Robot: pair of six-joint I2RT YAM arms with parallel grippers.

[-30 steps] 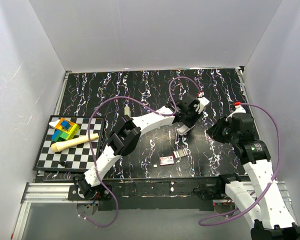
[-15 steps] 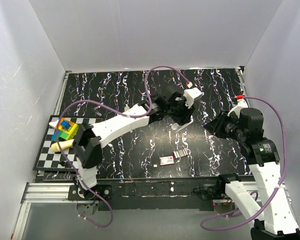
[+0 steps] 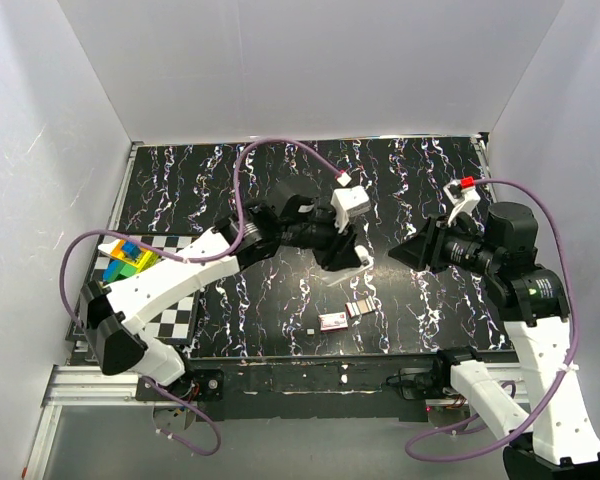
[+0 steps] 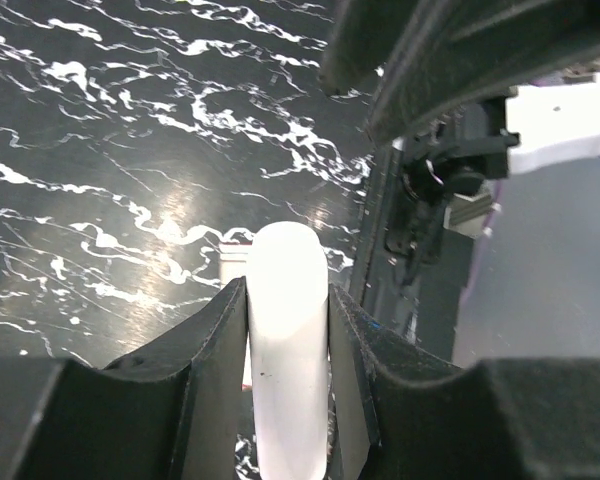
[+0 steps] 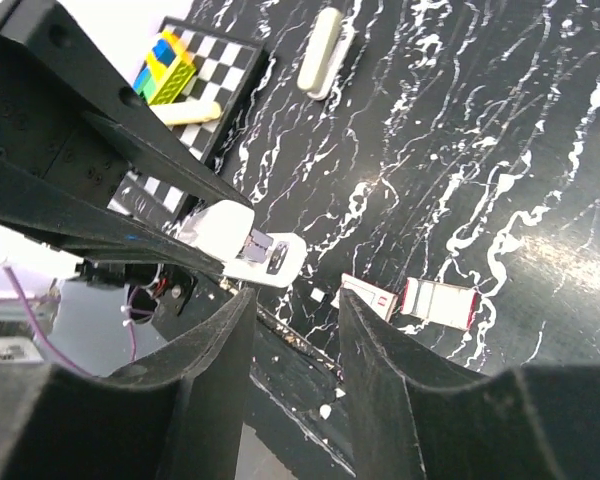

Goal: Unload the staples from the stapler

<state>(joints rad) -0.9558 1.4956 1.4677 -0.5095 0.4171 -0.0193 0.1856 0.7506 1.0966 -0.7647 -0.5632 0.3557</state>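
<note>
My left gripper (image 3: pixel 348 252) is shut on a white stapler (image 3: pixel 364 258) and holds it above the black marbled mat. In the left wrist view the stapler (image 4: pixel 288 330) sits tight between both fingers (image 4: pixel 205 340). From the right wrist view the stapler (image 5: pixel 242 250) shows a dark grey part on its side. My right gripper (image 3: pixel 405 250) is open and empty, pointing left at the stapler from a short gap; its jaws (image 5: pixel 295 300) stand well apart. I make out no loose staple strip.
A small pink-and-white box (image 3: pixel 332 320) and a pink-edged tray (image 3: pixel 360 308) lie on the mat below the stapler. A checkerboard (image 3: pixel 165 318) at the left holds coloured blocks (image 3: pixel 128 258). A cream oblong object (image 5: pixel 325 50) lies farther back.
My left arm swung left and nearer, carrying the stapler from the mat's right-centre to above the box. My right gripper rose and turned to face the stapler.
</note>
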